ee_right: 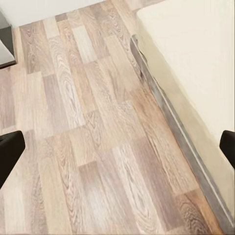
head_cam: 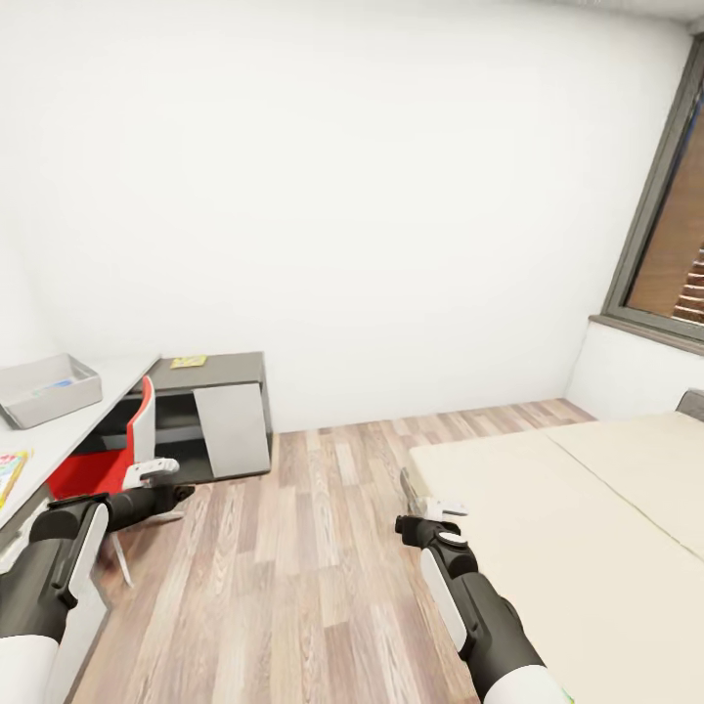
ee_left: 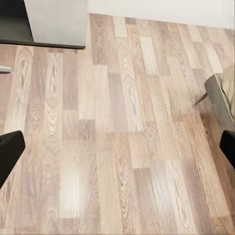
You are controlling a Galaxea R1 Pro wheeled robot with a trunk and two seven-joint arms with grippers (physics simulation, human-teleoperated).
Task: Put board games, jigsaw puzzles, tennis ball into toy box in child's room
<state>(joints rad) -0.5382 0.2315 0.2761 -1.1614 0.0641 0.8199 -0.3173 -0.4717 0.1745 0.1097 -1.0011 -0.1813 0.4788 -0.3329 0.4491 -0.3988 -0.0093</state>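
The toy box [head_cam: 44,389] is seen on the pale worktop [head_cam: 93,406] at the left of the head view, with something blue lying inside it. A jigsaw puzzle [head_cam: 10,471] lies at the worktop's near edge, partly cut off by the frame. A small yellow-green flat box [head_cam: 189,362] rests on the lower dark-grey cabinet [head_cam: 220,411]. A red chair [head_cam: 108,460] is tucked under the worktop. The bed [head_cam: 577,528] is seen at the right, a green bit of a board game showing on its beige cover at the bottom edge of the view. The left hand [head_cam: 156,471] and the right hand [head_cam: 437,510] are held above the wood floor [head_cam: 293,567], each empty with its fingers apart.
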